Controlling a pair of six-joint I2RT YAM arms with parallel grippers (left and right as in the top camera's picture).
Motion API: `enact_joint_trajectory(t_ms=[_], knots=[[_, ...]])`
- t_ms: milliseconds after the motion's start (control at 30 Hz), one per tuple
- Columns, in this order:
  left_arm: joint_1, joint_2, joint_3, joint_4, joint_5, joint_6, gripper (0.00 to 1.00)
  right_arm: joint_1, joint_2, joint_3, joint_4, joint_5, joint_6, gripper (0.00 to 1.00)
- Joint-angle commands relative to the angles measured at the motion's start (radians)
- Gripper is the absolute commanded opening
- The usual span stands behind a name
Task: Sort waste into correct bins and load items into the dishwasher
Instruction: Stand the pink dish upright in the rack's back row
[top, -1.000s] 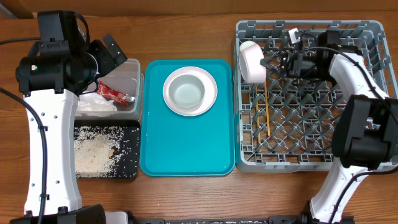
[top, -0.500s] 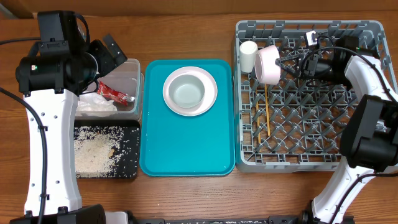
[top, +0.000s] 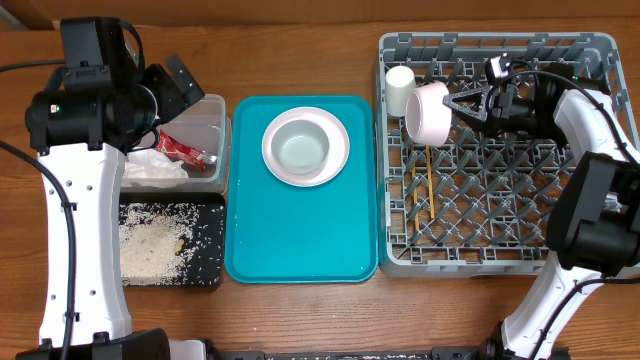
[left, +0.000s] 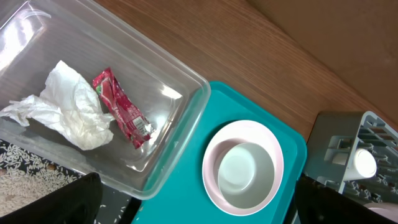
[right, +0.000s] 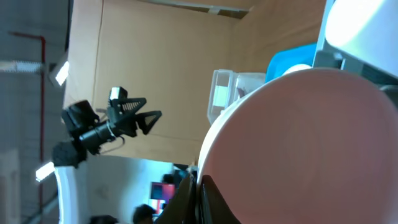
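Note:
In the overhead view my right gripper (top: 455, 105) is shut on the rim of the pink bowl (top: 430, 110), holding it tilted on its side over the back left of the grey dish rack (top: 560, 255). The right wrist view shows the bowl's pink inside (right: 311, 143) filling much of the frame, with my right gripper (right: 198, 186) pinching its rim. A white cup (top: 400, 85) and two chopsticks (top: 428, 180) are in the rack. The pale grey-green bowl (top: 303, 148) sits on the pinkish plate (top: 340, 160). My left gripper (left: 199, 214) hangs open above the clear tub (left: 180, 134), which holds the napkin (left: 62, 106) and red wrapper (left: 121, 109).
The plate and bowl rest on a teal serving tray (top: 300, 240) between the bins and the rack. A black tray (top: 205, 270) with loose rice (top: 155, 245) lies in front of the clear tub (top: 215, 120). The left arm's white link runs down the table's left side.
My right gripper drew the pink bowl rightward off the white cup and changed its tilt a little. The left arm has stayed still.

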Motion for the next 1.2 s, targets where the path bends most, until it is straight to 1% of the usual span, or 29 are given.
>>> enact_joint_trajectory(t_ms=[0, 100, 400, 533, 667, 800, 1000, 1167], knots=[[0.002, -0.013, 0.019, 0.002, 0.007, 0.014, 1.00, 0.016, 0.006, -0.002, 0.000, -0.042, 0.071, 0.04], [0.002, -0.013, 0.019, 0.002, 0.007, 0.014, 1.00, 0.039, 0.006, 0.004, 0.005, -0.042, 0.111, 0.04], [0.002, -0.013, 0.019, 0.002, 0.007, 0.014, 1.00, 0.116, 0.006, 0.063, 0.024, -0.042, 0.133, 0.04], [0.002, -0.013, 0.019, 0.002, 0.007, 0.014, 1.00, 0.116, 0.006, 0.063, 0.027, -0.042, 0.132, 0.04], [0.002, -0.013, 0.019, 0.002, 0.007, 0.014, 1.00, 0.106, 0.007, 0.062, 0.027, -0.042, 0.078, 0.04], [0.002, -0.013, 0.019, 0.002, 0.007, 0.014, 1.00, 0.085, 0.007, 0.061, 0.029, -0.032, 0.072, 0.04], [0.002, -0.013, 0.019, 0.002, 0.007, 0.014, 1.00, 0.075, 0.007, 0.060, 0.031, 0.068, 0.073, 0.04], [0.002, -0.013, 0.019, 0.002, 0.007, 0.014, 1.00, 0.069, 0.007, 0.057, 0.031, 0.069, 0.073, 0.04]])
